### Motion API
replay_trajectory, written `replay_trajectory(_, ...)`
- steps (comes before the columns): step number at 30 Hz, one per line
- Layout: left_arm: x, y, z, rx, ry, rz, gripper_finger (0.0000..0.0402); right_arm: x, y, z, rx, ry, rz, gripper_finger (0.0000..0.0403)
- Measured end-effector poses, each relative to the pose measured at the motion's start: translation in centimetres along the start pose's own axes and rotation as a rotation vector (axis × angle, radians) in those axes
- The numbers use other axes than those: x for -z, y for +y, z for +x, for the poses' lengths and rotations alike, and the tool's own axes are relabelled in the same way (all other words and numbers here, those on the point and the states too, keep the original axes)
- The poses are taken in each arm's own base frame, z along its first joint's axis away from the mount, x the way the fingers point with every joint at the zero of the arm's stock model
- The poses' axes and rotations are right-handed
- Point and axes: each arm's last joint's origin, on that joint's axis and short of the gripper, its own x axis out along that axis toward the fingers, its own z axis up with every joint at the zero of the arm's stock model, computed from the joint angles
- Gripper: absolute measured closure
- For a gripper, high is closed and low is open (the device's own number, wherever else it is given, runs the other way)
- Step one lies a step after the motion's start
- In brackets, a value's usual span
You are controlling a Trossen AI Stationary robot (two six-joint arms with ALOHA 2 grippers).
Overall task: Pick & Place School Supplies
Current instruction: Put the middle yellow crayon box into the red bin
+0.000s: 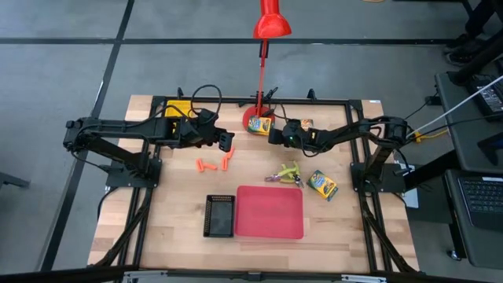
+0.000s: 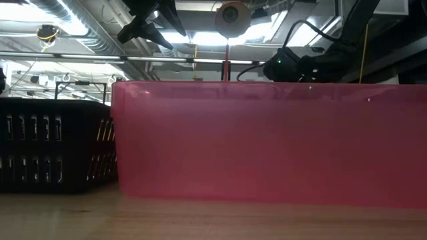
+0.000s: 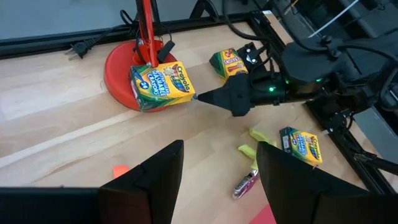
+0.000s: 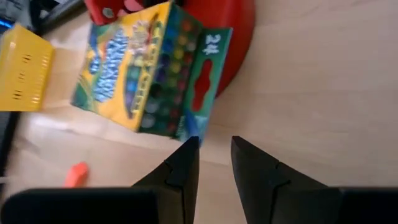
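One crayon box (image 3: 160,84) stands on the rim of the red lamp base (image 3: 118,68); in the right wrist view this crayon box (image 4: 146,74) fills the upper left. A second box (image 1: 305,123) lies behind my right arm. A third (image 1: 322,185) lies near the table's right side, beside the yellow-green and pink scissors (image 1: 287,173). Orange sticks (image 1: 208,165) lie left of centre. My right gripper (image 4: 214,146), open only by a narrow gap, points at the first box's near corner. My left gripper (image 3: 221,158) hovers open above the sticks. My right gripper comes slanting down from the table's right side. One fingertip (image 4: 191,144) stands at the lower corner (image 4: 189,129) of the box's green end face. I cannot tell whether it touches the box. The box stays on the lamp base.
The lamp pole (image 1: 262,63) rises just behind the box. A yellow tray (image 1: 179,108) sits at the far left. A black tray (image 1: 220,215) and a red tray (image 1: 269,212) lie near the front edge; the red tray's wall (image 2: 267,140) blocks the low view.
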Motion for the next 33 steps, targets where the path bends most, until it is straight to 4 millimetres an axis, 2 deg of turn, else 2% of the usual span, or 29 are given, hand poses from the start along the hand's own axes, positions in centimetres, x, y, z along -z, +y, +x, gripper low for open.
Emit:
replay_trajectory(11, 0.0, 0.0, 0.0, 0.000, 0.001, 0.000, 0.0201, 0.1, -0.7, -0.1, 0.079, 0.000, -0.087, 0.0304)
replay_trajectory(17, 0.0, 0.0, 0.0, -0.001, -0.001, 0.000, 0.0201, -0.2, -0.1, -0.2, 0.006, 0.008, -0.018, 0.0304)
replay_trajectory(28, 0.0, 0.0, 0.0, -0.004, -0.004, -0.002, 0.0201, -0.2, -0.7, -0.1, 0.053, 0.042, 0.108, 0.0304)
replay_trajectory(33, 0.0, 0.0, 0.0, 0.007, 0.010, -0.004, 0.0201, -0.9, -1.7, 0.0, -0.036, 0.037, 0.216, 0.0304)
